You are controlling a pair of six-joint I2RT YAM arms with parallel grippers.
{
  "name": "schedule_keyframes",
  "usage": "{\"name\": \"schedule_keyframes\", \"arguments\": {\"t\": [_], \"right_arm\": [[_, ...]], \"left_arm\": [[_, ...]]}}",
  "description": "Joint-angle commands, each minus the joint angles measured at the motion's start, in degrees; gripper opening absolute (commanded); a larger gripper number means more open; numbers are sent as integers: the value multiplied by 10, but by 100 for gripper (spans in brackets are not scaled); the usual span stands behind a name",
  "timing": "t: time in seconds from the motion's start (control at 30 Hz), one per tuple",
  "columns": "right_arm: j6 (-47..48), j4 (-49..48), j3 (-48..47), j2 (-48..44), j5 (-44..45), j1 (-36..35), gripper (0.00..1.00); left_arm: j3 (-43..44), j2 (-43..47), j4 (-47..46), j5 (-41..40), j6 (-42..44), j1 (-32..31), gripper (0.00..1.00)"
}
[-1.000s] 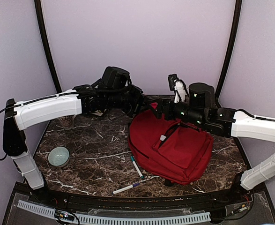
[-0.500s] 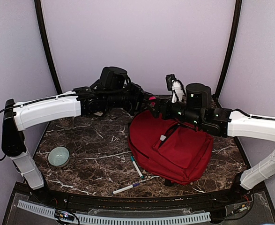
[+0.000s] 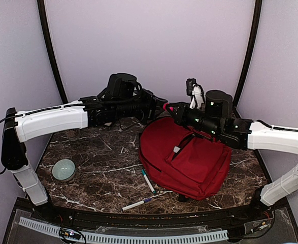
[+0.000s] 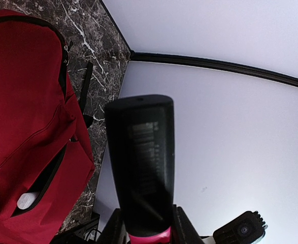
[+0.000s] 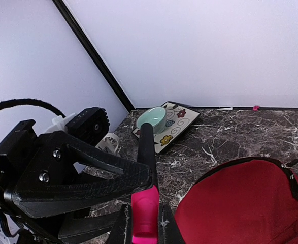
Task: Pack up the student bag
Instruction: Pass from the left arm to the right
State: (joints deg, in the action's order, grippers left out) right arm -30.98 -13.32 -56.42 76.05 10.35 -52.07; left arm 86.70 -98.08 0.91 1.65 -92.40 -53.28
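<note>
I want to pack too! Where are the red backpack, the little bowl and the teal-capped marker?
red backpack (image 3: pixel 197 163): top view, front pocket.
pale green bowl (image 3: pixel 63 169): top view, its inside.
teal-capped marker (image 3: pixel 148 181): top view, white barrel.

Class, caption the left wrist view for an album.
Left tool grips a flat black object with a pink end; the large red fabric backpack lies on the marble table.

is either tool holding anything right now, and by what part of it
Both the left tool and the right tool pinch one flat black item, at or close to its pink end.
</note>
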Motion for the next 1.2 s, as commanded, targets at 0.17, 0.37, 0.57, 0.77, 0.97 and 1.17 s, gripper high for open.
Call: {"name": "schedule_keyframes", "arguments": {"t": [0.17,0.37,0.57,0.77,0.97,1.17], "right_arm": [[-26,-34,4,-14,-5,9,0],[-25,-36,-1,-15,-32,9,0],[-13,-29,-11,-29,-35,10,0],[-5,-12,-4,-66,-44,16,0],[-24,12,41,-151,-136,62,0],[-58,70,67,-222,-305,137,0]], "left_arm": [[-26,42,-37,6,5,-4,18],[-27,44,-40,9,29,-4,56],[-35,63,-24,-6,69,-4,92],[-70,96,-22,-11,129,-2,94],[-118,153,-82,72,307,23,89],[-175,187,-176,206,413,26,83]]}}
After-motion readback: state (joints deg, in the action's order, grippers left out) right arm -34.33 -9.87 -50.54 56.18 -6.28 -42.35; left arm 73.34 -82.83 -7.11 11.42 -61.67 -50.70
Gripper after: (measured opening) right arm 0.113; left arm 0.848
